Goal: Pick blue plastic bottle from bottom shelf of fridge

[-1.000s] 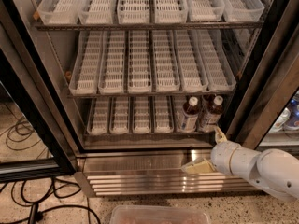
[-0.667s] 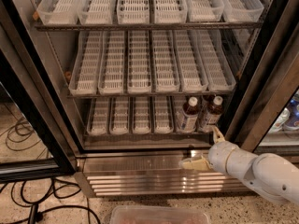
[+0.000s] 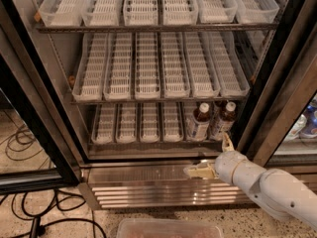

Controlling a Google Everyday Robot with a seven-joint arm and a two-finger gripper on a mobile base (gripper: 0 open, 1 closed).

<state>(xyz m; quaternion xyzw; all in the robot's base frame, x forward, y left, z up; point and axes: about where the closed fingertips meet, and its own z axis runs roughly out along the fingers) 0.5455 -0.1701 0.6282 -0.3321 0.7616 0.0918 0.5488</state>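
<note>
Step in hand: approach / pre-grasp, nothing held yet.

Gripper (image 3: 209, 155) sits low outside the fridge (image 3: 148, 186), in front of its ribbed base and just below the front edge of the bottom shelf (image 3: 133, 125), toward the right end. Jaws look spread apart and empty: one finger points left along the base, the other points up at the shelf edge.

Blue bottle (image 3: 199, 123) stands upright at the right end of the bottom shelf, close to the front edge, white cap up. Second bottle (image 3: 224, 119), with a brownish label, is just beside it on the right; can't tell if they touch.

Next move, my read: raise the gripper over the shelf's front edge, reach in level, straddle the blue bottle's body, then close. The gap to the neighbour is tight, so one finger has to slot between the two. Risks: nudging or grabbing the brown-label one. The middle shelf (image 3: 148, 100) overhead limits headroom.
</note>
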